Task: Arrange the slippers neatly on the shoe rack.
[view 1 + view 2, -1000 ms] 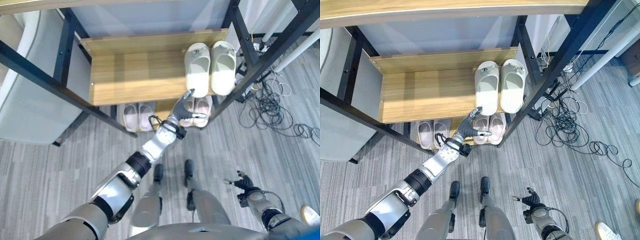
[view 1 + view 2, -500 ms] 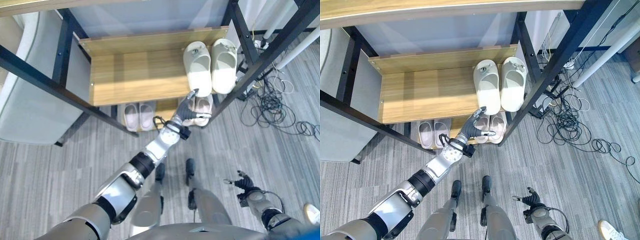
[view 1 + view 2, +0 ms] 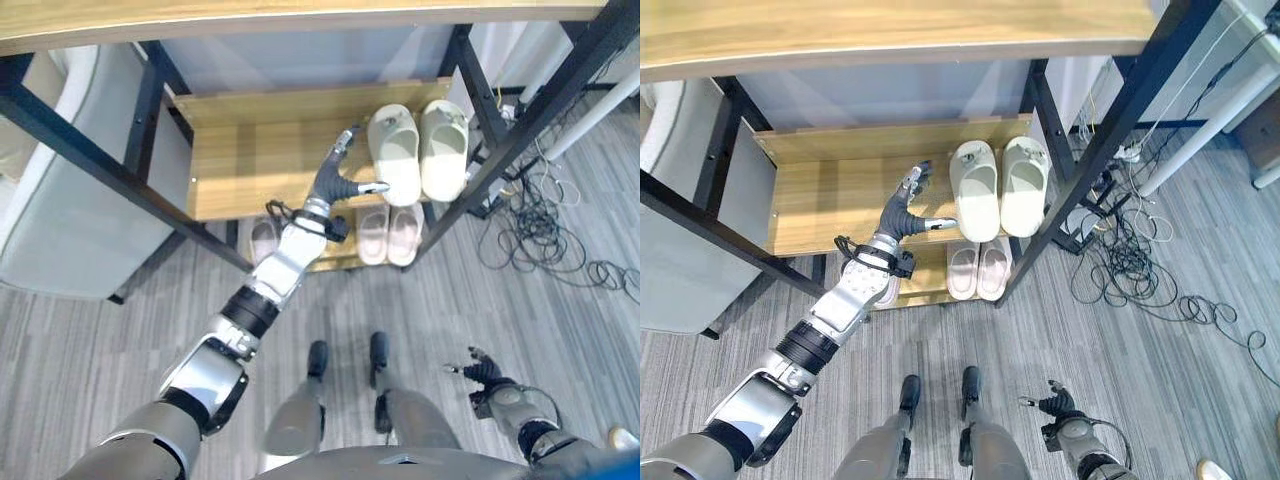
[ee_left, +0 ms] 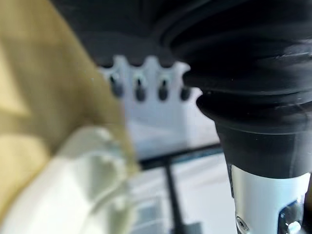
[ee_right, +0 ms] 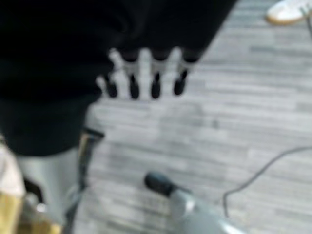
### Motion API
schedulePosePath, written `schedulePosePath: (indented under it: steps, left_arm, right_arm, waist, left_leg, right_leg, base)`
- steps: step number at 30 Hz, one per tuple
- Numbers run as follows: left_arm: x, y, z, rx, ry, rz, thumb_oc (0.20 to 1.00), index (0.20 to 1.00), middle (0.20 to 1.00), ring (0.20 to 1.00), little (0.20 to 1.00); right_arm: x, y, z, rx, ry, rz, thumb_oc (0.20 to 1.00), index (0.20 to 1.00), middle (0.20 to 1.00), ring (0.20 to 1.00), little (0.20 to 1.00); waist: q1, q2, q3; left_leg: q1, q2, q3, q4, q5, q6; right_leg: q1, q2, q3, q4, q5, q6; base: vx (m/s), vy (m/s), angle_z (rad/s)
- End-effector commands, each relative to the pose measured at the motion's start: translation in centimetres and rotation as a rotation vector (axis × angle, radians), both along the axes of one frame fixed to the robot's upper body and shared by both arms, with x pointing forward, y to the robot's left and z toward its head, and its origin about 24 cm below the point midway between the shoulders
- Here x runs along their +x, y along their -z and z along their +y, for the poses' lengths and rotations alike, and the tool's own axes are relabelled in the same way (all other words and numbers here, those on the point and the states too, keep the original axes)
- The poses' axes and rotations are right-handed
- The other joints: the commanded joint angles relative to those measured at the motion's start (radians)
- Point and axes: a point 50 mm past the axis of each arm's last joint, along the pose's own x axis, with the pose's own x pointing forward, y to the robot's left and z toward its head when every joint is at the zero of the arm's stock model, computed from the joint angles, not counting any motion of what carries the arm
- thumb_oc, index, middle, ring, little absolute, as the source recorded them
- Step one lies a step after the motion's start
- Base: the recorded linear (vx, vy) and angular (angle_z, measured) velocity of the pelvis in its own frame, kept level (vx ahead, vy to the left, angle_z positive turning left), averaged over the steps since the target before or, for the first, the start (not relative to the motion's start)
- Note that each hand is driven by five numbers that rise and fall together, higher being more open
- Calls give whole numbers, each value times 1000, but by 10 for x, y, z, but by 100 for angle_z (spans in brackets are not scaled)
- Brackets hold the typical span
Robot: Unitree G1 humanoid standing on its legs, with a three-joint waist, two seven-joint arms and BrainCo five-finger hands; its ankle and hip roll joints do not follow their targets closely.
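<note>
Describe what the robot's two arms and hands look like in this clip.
Both arms are silver-grey segmented shells with black joint bands. The left hand has silver fingers with dark tips, a thumb, and a dark ribbed wrist cover with a black cable loop beside it. The right hand is dark-covered, with dark-tipped fingers.

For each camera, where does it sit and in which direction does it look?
Left and right eye views: on the head, looking down at the shoe rack, cream slippers and left hand; both share this scene.
Left wrist view: along the left hand's fingers, a cream slipper beside them.
Right wrist view: along the right hand, toward grey floor.
</note>
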Motion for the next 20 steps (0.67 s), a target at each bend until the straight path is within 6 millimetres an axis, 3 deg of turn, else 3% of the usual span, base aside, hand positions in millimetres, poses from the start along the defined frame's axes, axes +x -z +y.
schedulePosePath:
  steps: [1, 4, 5, 6, 14, 15, 17, 20]
  left_arm:
    - [-11, 2, -1, -91, 117, 11, 1000, 1000, 1000, 1000, 1000]
    - [-31, 25, 8, -123, 200, 109, 1000, 1000, 1000, 1000, 1000]
    - [-47, 39, 29, -67, 208, 154, 1000, 1000, 1000, 1000, 1000]
    - [-47, 40, 30, -66, 207, 155, 1000, 1000, 1000, 1000, 1000]
    - [-131, 95, 129, 82, 96, 467, 1000, 1000, 1000, 1000, 1000]
    - [-145, 114, 150, 149, 37, 574, 1000, 1000, 1000, 1000, 1000]
    - [-152, 123, 160, 196, 16, 623, 1000, 1000, 1000, 1000, 1000]
    - [-173, 168, 187, 378, -74, 798, 1000, 1000, 1000, 1000, 1000]
  right_arm:
    - [-3, -1, -7, -2, 33, -10, 1000, 1000, 1000, 1000, 1000]
    - [-2, -1, -7, -10, 39, -15, 1000, 1000, 1000, 1000, 1000]
    - [-6, -1, -9, -18, 45, -11, 1000, 1000, 1000, 1000, 1000]
    - [-6, 0, -8, -17, 44, -10, 1000, 1000, 1000, 1000, 1000]
    - [-34, 8, -19, -56, 48, 66, 1000, 1000, 1000, 1000, 1000]
    - [-37, 7, -25, -68, 50, 75, 1000, 1000, 1000, 1000, 1000]
    - [-37, 7, -25, -70, 45, 73, 1000, 1000, 1000, 1000, 1000]
    - [-34, 5, -29, -79, 33, 67, 1000, 1000, 1000, 1000, 1000]
  waist:
    - [27, 26, -8]
    - [40, 40, 1]
    - [48, 48, 6]
    - [47, 47, 5]
    - [77, 73, 12]
    - [83, 76, 17]
    - [83, 78, 19]
    - [84, 83, 33]
  left_leg:
    - [-65, 37, -22, 44, -76, 3]
    - [-67, 35, -18, 48, -78, 9]
    - [-71, 35, -15, 52, -81, 11]
    - [-71, 35, -15, 52, -81, 11]
    - [-88, 37, -13, 63, -80, 15]
    - [-90, 37, -15, 65, -78, 14]
    - [-92, 37, -16, 66, -77, 14]
    - [-98, 39, -17, 69, -74, 14]
  right_leg:
    - [0, -60, 13, 105, -156, 68]
    - [-2, -63, 15, 102, -150, 69]
    - [-5, -63, 18, 102, -148, 70]
    - [-5, -63, 19, 102, -148, 70]
    - [-15, -57, 30, 105, -147, 67]
    - [-16, -56, 30, 107, -147, 67]
    - [-18, -56, 29, 109, -148, 67]
    - [-27, -56, 32, 114, -150, 66]
  base:
    - [0, 0, 0]
    - [-39, 25, 2]
    - [0, 0, 0]
    - [-21, 20, -12]
    - [-4, 8, -5]
    - [0, 0, 0]
    - [0, 0, 0]
    - [0, 0, 0]
